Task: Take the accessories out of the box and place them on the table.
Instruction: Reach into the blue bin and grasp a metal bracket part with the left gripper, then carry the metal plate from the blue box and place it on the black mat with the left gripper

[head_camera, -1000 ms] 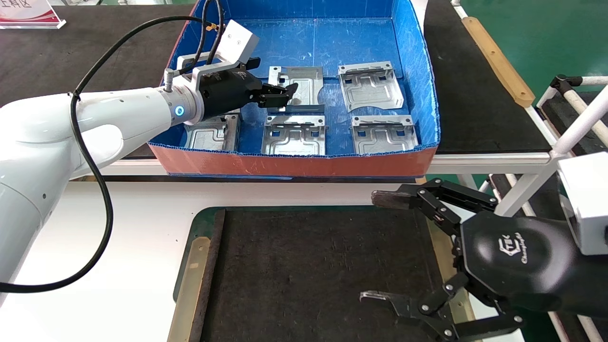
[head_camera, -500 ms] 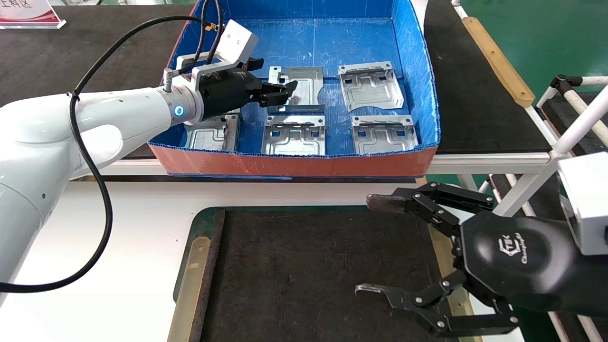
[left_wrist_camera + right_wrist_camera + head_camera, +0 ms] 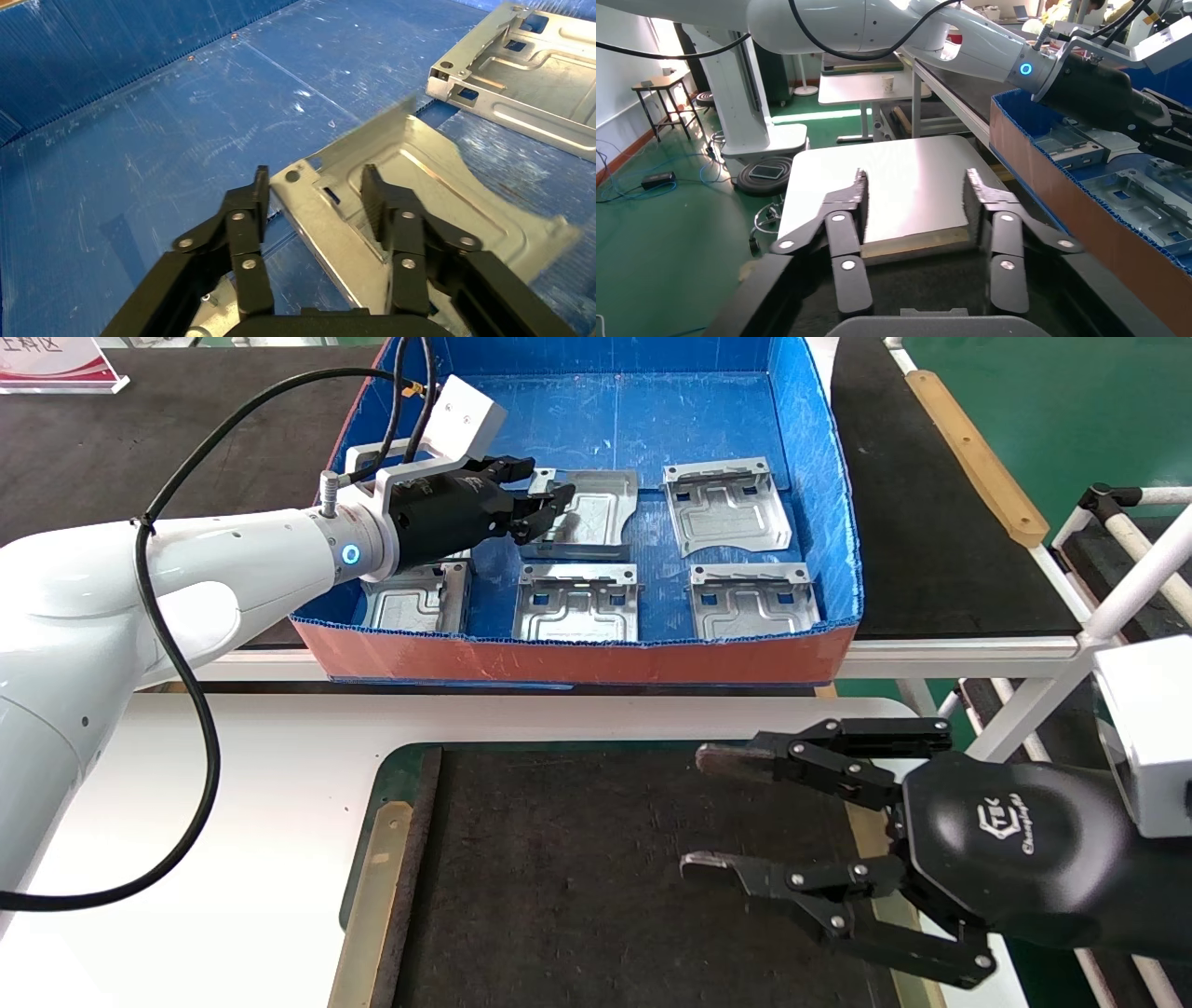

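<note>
Workshop floor is green, and the white counter [image 3: 279, 784] with its black mat sits right in front of the robot, nothing on it yet. Behind it is the box [image 3: 577, 658], blue inside and orange-red outside. From the head view, the left gripper [image 3: 538, 503] is down in the box, closing on the left edge of one bracket [image 3: 596, 509] in the back row, and that bracket still rests on the floor of the box. Four more brackets show flat in there, one partly under the arm. The right gripper [image 3: 712, 812] hangs over the mat, fingers spread, holding nothing

Left wrist view: the fingers [image 3: 379, 200] straddle the edge flange of the bracket [image 3: 422, 210], one inside and one outside, and it still rests on the blue floor. Another bracket [image 3: 520, 77] lies just beyond it

Right wrist view: the right gripper [image 3: 916, 200] is partly open over the counter [image 3: 891, 182], with the box wall [image 3: 1074, 210] off to one side

So I'd say we're at the grasping step of a pick. Next move probably needs a clean rise over the low wall, then a swing to the mat without the part slipping, since it'll only be held by an edge
</note>
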Controlling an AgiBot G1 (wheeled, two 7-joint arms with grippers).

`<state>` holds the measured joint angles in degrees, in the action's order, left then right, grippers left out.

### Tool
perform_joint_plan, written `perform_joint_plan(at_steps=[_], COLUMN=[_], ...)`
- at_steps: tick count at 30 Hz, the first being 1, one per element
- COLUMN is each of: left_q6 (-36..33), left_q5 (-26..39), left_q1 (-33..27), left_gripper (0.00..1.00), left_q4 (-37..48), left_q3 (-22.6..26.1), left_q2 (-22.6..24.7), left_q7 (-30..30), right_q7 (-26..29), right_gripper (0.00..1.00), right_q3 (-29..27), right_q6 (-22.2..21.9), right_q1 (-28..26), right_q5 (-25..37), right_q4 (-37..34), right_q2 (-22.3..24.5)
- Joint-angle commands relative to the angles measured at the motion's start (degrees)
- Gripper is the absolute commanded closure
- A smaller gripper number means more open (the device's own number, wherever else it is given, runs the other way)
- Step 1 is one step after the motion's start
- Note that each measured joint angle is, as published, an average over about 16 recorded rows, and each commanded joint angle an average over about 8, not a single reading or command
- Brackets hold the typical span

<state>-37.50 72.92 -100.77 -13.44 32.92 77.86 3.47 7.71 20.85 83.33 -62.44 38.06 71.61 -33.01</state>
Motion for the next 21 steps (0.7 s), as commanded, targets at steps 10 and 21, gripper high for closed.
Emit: perform_joint_plan(at_steps=[10, 21], left_q6=[0.00, -0.09], left_q5=[-0.01, -0.52], left_q1=[0.00, 0.56], left_gripper=[1.00, 1.00], left_q4=[0.02, -1.52], left_q3=[-0.05, 0.08], left_q2=[-0.01, -0.62], left_q7=[0.01, -0.21], right_q7=[0.00, 0.00], right_gripper=[1.00, 0.52], right_q3=[0.00, 0.00], right_q6=[0.00, 0.00], right_q1=[0.00, 0.00], right_q5=[0.00, 0.00], right_q4=[0.00, 0.00], right_q2=[0.00, 0.00])
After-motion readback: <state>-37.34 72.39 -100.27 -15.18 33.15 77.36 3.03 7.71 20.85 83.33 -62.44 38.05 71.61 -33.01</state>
